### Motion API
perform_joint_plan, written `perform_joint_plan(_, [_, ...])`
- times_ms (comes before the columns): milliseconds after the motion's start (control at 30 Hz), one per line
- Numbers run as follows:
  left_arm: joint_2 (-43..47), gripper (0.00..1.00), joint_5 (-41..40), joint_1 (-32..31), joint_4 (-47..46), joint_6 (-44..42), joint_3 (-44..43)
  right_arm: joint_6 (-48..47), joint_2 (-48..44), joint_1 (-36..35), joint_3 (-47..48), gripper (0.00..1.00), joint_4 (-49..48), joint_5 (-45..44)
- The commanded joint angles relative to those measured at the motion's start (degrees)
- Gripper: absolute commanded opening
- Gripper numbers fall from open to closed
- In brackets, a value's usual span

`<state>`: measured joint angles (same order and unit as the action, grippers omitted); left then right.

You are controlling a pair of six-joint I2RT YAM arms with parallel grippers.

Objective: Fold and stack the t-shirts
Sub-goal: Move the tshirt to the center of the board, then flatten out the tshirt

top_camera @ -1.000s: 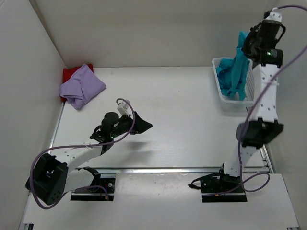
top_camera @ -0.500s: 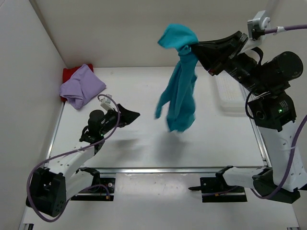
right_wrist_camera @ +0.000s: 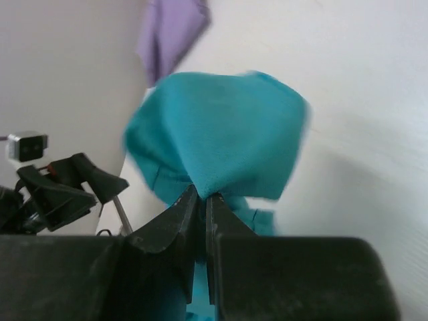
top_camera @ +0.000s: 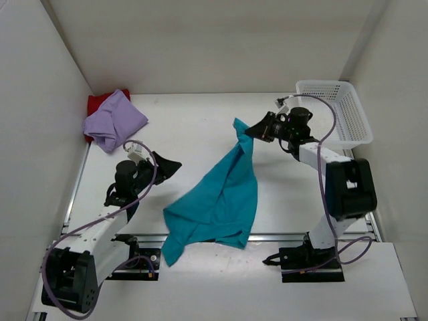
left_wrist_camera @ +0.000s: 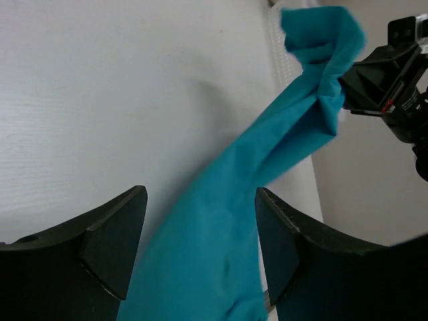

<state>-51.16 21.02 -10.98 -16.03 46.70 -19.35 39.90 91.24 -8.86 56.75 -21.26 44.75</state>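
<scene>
White table (top_camera: 200,120), walled in. Unfolded teal shirt (top_camera: 221,200) drapes from centre toward 6 o'clock; folding and stacking are not yet done. At 10 o'clock, roughly folded lavender shirt (top_camera: 114,120) sits on red shirt (top_camera: 97,102). Toward 2 o'clock, right end effector (top_camera: 250,132) pinches teal's bunched top; left end effector (top_camera: 168,164) spread, empty.

The left arm (top_camera: 100,224) stretches low from its near-left base toward the centre. The left gripper (top_camera: 172,165) points right, its jaws spread wide and holding nothing. The right arm (top_camera: 348,187) folds at the elbow and reaches left, the right gripper (top_camera: 250,131) pinched tight on a bunch of the teal t-shirt (top_camera: 221,197).
</scene>
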Motion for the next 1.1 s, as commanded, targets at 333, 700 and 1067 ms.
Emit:
perform_joint_plan(333, [-8.1, 0.84, -19.8, -21.5, 16.0, -18.9, -8.8, -9.0, 19.8, 3.1, 37.6, 0.20, 25.3, -14.9])
perform_joint_plan(700, [-21.2, 0.81, -21.4, -31.4, 10.9, -19.0, -11.6, -11.2, -0.2, -0.7, 1.4, 0.19, 15.2, -26.6])
perform_joint_plan(1067, [-26.2, 0.90, -23.9, -34.6, 11.5, -20.4, -14.2, -8.9, -24.3, -1.7, -30.6, 0.46, 16.0, -42.4])
